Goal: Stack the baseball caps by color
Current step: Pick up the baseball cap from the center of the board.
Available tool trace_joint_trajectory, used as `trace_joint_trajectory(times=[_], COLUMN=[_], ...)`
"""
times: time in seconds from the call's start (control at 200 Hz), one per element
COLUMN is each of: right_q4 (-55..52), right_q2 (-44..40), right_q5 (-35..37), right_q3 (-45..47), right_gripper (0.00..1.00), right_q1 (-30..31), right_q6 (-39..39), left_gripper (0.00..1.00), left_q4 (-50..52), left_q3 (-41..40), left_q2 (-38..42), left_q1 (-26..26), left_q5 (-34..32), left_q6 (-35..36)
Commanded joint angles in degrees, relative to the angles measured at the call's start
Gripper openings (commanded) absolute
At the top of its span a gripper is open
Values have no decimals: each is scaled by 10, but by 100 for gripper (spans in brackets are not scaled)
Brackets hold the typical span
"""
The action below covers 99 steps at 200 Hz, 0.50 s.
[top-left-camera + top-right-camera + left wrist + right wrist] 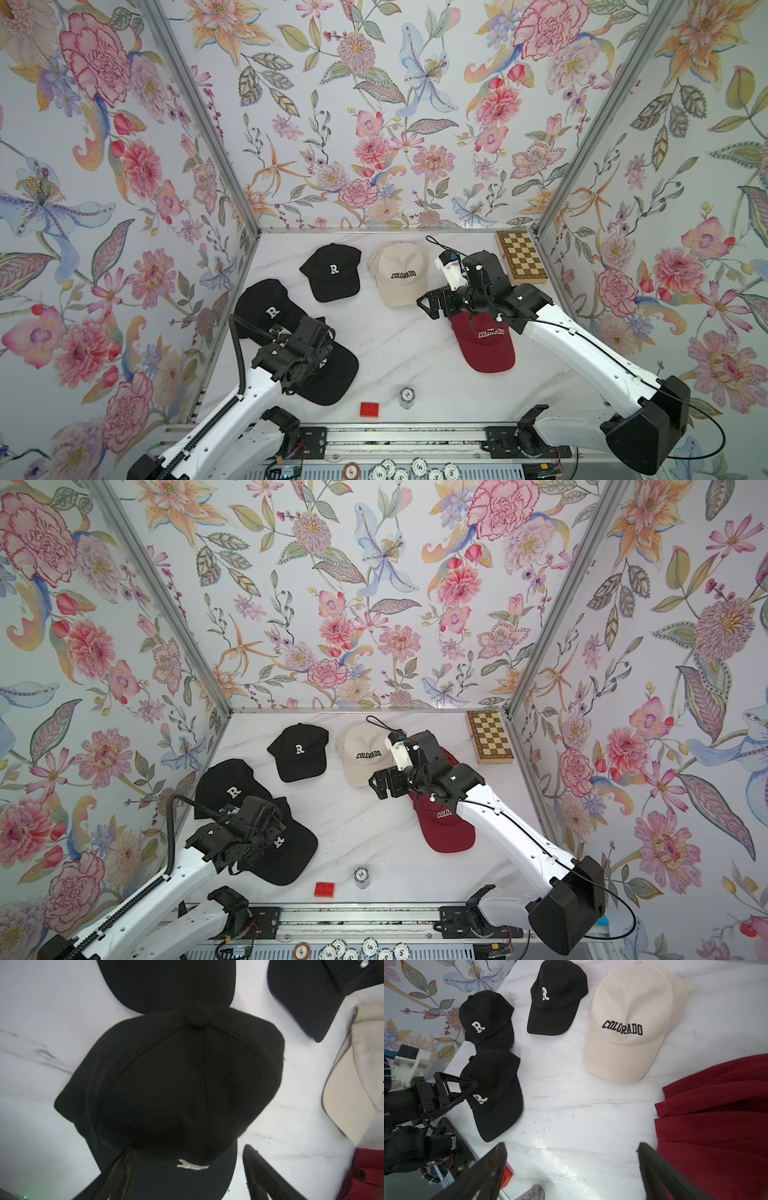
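Observation:
Three black baseball caps with a white "R" lie on the left: one at the back (332,272), one by the left wall (266,309), and one near the front (332,378). My left gripper (313,357) hangs open low over the crown of this front black cap (176,1084), one finger over the fabric and the other beside it. A cream "COLORADO" cap (399,274) sits at the back centre, with a second cream crown (679,987) under it. Maroon "COLORADO" caps (484,345) lie overlapped on the right, partly under my right arm. My right gripper (430,305) is open over bare table between the cream and maroon caps (716,1126).
A folded chessboard (521,257) lies in the back right corner. A red brick (370,409) and a small stack of poker chips (406,395) stand near the front edge. More chips (415,467) lie on the front rail. Flowered walls close in three sides.

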State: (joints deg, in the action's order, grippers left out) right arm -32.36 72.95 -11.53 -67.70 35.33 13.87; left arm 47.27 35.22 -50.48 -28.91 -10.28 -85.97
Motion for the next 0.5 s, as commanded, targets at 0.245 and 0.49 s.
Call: trace_joint_trajectory(times=[0.245, 0.49], right_q4=[-8, 2], right_q2=[-11, -11], right_q5=[-18, -42], right_q3=[23, 36], right_gripper=[99, 99], right_q1=[-31, -59], right_q6=[-6, -9], left_gripper=[82, 81], left_q4=[4, 4], left_q3=[56, 83], left_q2=[-130, -182], left_q1=[-13, -27], left_q5=[-44, -54], left_q6=[56, 75])
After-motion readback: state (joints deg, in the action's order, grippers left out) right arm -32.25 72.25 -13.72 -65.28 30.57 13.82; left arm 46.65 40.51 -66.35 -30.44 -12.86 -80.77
